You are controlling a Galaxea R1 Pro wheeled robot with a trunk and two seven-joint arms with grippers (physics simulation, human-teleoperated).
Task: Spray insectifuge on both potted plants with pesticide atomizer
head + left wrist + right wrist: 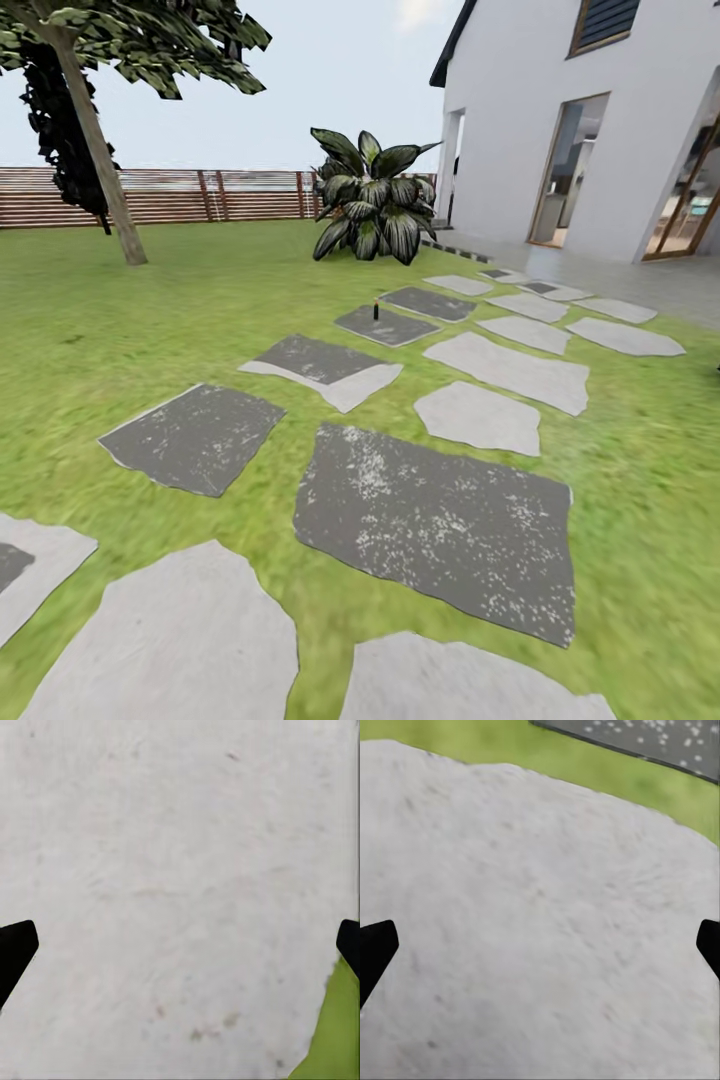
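Note:
I am in the garden, on a green lawn point(90, 330) crossed by stepping slabs. The pesticide atomizer and one of the potted plants are in view. My left gripper point(180, 949) is open, its dark fingertips point(13, 949) far apart over a pale stone slab point(172, 870) with a strip of grass at one corner. Over another pale slab point(525, 930) my right gripper point(540, 949) is open too, with nothing between its fingertips point(373, 949).
Dark and pale slabs point(440, 520) lead toward a white house point(560, 120) with open doorways at the right. A large striped-leaved plant point(375, 200) stands ahead. The small dark upright atomizer point(376, 311) sits on a far slab. A tree point(95, 140) and a slatted fence point(200, 195) are at the left.

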